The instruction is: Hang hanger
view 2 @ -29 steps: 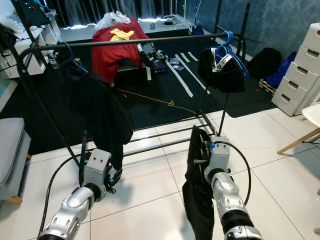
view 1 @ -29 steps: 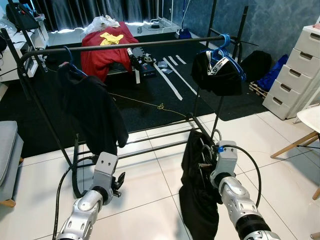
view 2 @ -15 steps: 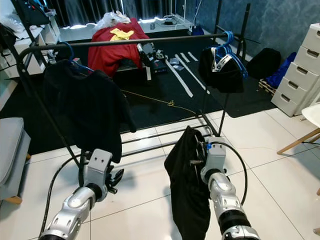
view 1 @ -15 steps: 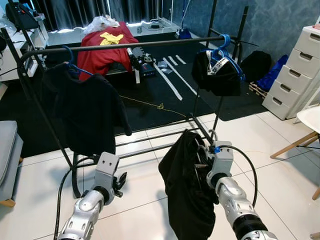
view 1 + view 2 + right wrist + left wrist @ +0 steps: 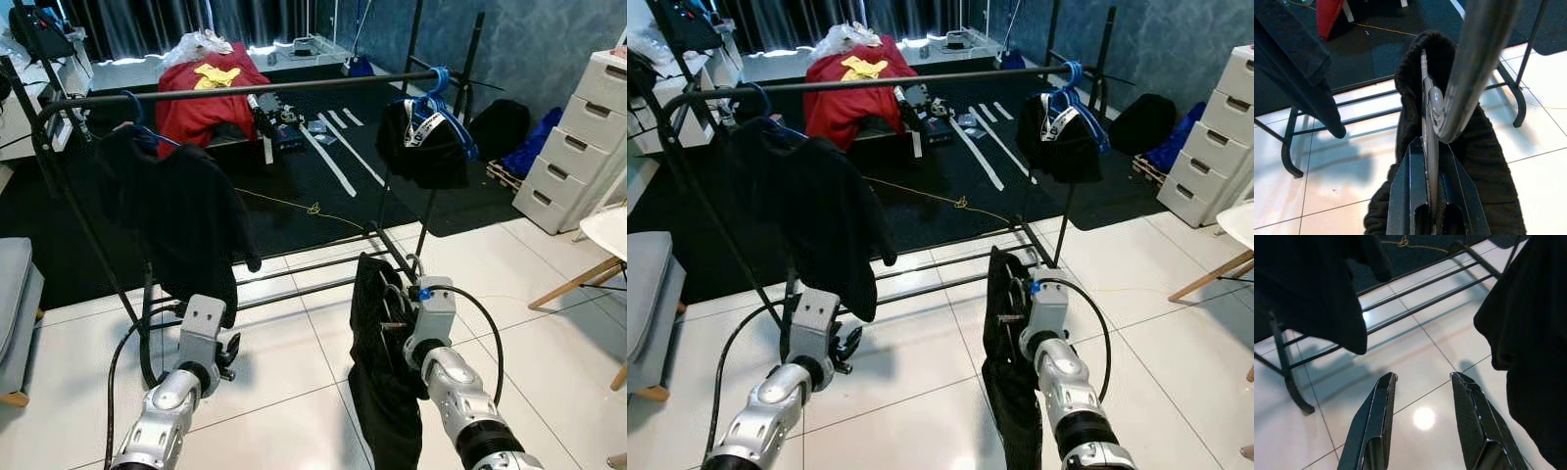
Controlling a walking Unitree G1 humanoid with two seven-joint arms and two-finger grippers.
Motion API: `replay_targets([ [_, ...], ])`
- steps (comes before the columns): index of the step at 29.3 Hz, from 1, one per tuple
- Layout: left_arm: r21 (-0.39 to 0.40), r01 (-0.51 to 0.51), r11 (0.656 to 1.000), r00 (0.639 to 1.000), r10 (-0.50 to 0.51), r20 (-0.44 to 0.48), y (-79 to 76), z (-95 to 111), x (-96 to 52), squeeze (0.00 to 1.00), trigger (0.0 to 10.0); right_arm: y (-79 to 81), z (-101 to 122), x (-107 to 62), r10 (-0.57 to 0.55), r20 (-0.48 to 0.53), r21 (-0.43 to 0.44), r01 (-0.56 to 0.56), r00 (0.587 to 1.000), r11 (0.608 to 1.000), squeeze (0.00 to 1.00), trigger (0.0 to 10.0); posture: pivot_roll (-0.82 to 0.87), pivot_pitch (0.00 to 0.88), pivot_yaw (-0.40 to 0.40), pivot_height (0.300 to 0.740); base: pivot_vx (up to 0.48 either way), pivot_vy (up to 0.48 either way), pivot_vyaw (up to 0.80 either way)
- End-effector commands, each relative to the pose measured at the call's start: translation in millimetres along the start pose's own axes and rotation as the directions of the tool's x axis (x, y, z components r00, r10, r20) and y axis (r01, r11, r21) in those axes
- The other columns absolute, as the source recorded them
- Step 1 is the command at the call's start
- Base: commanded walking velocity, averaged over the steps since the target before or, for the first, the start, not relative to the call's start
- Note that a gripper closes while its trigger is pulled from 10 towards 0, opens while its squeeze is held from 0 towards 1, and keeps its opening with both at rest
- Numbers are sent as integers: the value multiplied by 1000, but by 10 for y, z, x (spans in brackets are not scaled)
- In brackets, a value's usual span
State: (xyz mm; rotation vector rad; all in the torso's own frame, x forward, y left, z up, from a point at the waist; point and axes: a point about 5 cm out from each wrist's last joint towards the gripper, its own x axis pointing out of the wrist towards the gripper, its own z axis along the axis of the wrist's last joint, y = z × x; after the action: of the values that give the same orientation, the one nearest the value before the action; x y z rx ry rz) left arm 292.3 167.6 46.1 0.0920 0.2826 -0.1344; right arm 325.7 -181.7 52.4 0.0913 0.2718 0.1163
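Right gripper (image 5: 1431,161) is clamped on the metal hanger (image 5: 1431,115), black garment (image 5: 377,362) draped on it, held low over the tiles in front of the rack (image 5: 245,88). Left gripper (image 5: 1422,416) hangs open and empty near the black shirt (image 5: 176,211) on the rail.

Glossy white floor tiles (image 5: 294,392) lie under me, meeting a dark carpet (image 5: 294,186) farther ahead. To my right stands a white chest of drawers (image 5: 580,147) against a blue patterned wall (image 5: 549,39), with a wooden-legged chair (image 5: 598,264) near it. Dark curtains (image 5: 147,24) hang at the back, daylight bright along their foot. A grey seat (image 5: 15,304) sits at my left.
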Motion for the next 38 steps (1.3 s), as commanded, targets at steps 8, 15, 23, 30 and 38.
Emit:
replay_targets([
  [8,-54,-139,989,990,138,-11,177,-12,8,0,10000,262,-90,19,131,-23,-45,-132,991,990,0,10000,20,8,2,740,0,0,0],
  [15,-45,-106,993,994,105,-22,119,-24,10,0,10000,298,-100,21,139,-21,-34,-140,990,990,0,10000,17,11,7,740,0,0,0],
  [23,-48,-108,993,994,107,-24,103,-26,21,0,10000,280,-107,12,140,-19,-30,-140,990,990,0,10000,15,17,9,740,0,0,0],
  [30,-54,-119,991,993,118,-25,107,-34,20,0,10000,274,-116,7,140,-21,-29,-140,990,990,0,10000,16,21,9,740,0,0,0],
  [38,-57,-111,992,993,109,-39,111,-76,-10,0,10000,274,-209,-38,139,-39,-20,-140,990,990,0,10000,31,12,9,740,0,0,0],
])
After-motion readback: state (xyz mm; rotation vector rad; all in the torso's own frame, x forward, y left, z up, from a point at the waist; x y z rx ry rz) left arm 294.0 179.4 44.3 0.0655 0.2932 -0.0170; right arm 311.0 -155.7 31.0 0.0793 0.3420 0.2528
